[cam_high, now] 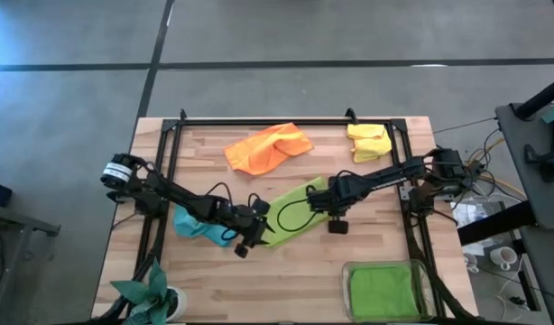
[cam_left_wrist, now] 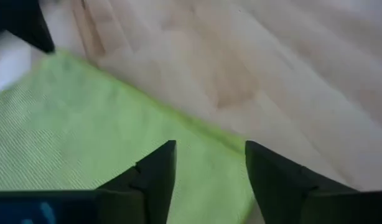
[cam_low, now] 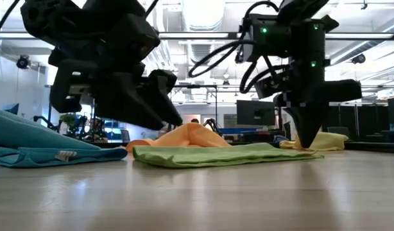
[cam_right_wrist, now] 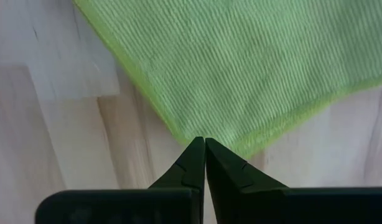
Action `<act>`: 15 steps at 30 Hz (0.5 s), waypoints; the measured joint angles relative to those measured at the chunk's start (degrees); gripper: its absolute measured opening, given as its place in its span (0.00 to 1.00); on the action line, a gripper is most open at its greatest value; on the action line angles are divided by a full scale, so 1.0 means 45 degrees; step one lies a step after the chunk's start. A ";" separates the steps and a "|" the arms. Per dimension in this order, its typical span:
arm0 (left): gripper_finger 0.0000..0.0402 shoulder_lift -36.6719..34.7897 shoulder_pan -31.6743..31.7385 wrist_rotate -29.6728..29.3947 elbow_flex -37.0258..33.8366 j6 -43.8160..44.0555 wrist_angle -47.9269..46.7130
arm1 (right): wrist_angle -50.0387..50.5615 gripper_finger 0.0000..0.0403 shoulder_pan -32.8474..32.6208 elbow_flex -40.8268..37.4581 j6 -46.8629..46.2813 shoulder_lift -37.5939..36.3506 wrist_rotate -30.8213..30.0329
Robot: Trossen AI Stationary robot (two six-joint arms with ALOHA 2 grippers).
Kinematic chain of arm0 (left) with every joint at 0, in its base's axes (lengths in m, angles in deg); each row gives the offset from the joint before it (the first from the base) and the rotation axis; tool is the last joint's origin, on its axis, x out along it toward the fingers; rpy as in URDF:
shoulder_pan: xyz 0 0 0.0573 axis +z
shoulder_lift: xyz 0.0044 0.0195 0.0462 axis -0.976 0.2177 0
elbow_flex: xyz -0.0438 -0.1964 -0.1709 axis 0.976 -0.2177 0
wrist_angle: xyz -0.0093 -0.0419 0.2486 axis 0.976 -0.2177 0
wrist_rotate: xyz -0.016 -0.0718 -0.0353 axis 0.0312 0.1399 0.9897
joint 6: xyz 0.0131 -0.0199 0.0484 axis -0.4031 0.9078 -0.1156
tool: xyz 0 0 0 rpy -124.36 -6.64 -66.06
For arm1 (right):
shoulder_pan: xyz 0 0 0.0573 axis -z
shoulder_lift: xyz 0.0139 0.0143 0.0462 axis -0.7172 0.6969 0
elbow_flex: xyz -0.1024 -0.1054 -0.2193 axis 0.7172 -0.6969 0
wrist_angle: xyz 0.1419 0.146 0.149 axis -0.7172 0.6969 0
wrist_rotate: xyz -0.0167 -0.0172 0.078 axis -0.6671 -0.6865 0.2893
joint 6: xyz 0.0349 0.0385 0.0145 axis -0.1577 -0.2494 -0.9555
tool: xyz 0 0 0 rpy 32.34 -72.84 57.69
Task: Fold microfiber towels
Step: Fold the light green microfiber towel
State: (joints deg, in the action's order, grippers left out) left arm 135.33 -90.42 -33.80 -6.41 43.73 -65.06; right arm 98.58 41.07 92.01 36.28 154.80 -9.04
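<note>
**Yellow-green towel flat at mid-bench, one arm at each end**

Nearest the front edge, a green towel (cam_high: 382, 289) sits in the clear tray (cam_high: 420, 267) at the right corner, with the little plant (cam_high: 149, 291) at the left corner. Now mid-bench: the yellow-green towel (cam_high: 293, 215) lies flat, its long axis running diagonally, low end toward the left arm, high end toward the right. The left gripper (cam_high: 251, 236) is at that low-left end, jaws apart, the towel's edge passing under and between them with nothing pinched. The right gripper (cam_high: 337, 223) is down at the towel's right corner, jaws pressed together, tips on the cloth's edge. Light blue towel (cam_high: 198, 225) rumpled beside the left arm. Farther back, the orange towel (cam_high: 268, 147) is heaped, and the yellow towel (cam_high: 368, 142) is bunched near the bench (cam_high: 286, 280)'s far right corner.
</note>
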 joint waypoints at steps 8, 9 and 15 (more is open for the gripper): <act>0.47 -0.0395 -0.0023 -0.1081 -0.0014 0.0097 -0.1627 | 0.0870 0.06 -0.0054 0.0184 -0.0090 0.0000 -0.0005; 0.47 -0.0481 -0.0044 -0.1071 -0.0044 0.0121 -0.1702 | 0.1003 0.08 -0.0119 0.0220 -0.0062 0.0000 -0.0005; 0.47 -0.0685 -0.0049 -0.1066 -0.0053 0.0320 -0.1679 | 0.0957 0.23 -0.0608 -0.0024 0.1598 0.0031 -0.0093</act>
State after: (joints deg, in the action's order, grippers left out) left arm 132.25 -90.64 -38.60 -6.65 45.17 -72.62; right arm 102.89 38.33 91.91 43.47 154.94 -9.46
